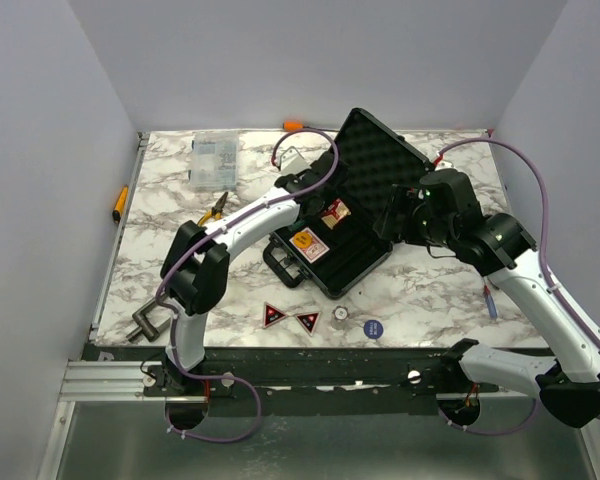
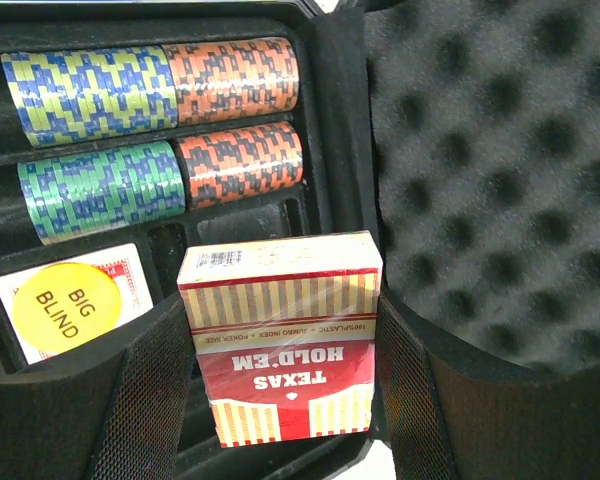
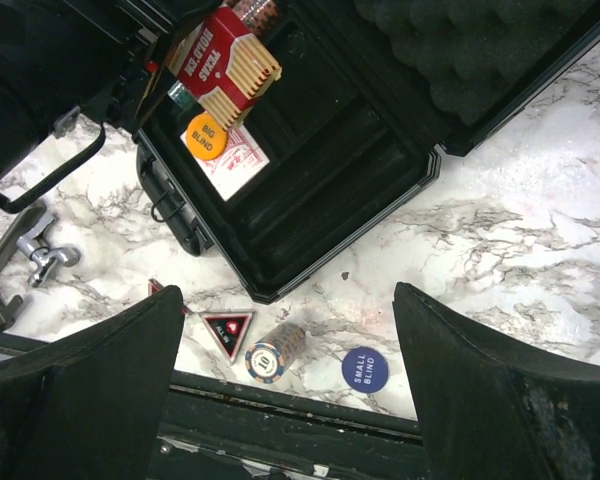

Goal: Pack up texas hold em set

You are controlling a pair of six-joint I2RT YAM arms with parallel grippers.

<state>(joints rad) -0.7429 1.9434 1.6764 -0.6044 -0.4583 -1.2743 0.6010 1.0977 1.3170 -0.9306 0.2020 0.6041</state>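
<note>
Left claw (image 2: 280, 312) clamped on card deck (image 2: 280, 345) over open briefcase (image 1: 380, 165) mid-bench, right claw (image 3: 285, 295) apart and empty above its right side, triangles (image 1: 275, 316), chip stack (image 3: 270, 350), blue button (image 1: 372, 328) by the near edge, pliers (image 1: 214, 207), organiser box (image 1: 213, 160) far left.

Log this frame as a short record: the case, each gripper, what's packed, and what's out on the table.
case: open, foam lid tipped back
left gripper: shut on deck, over the case
right gripper: open, holding nothing
packed: four chip stacks, big blind button
on table: two triangles, loose stack, small blind button
</note>
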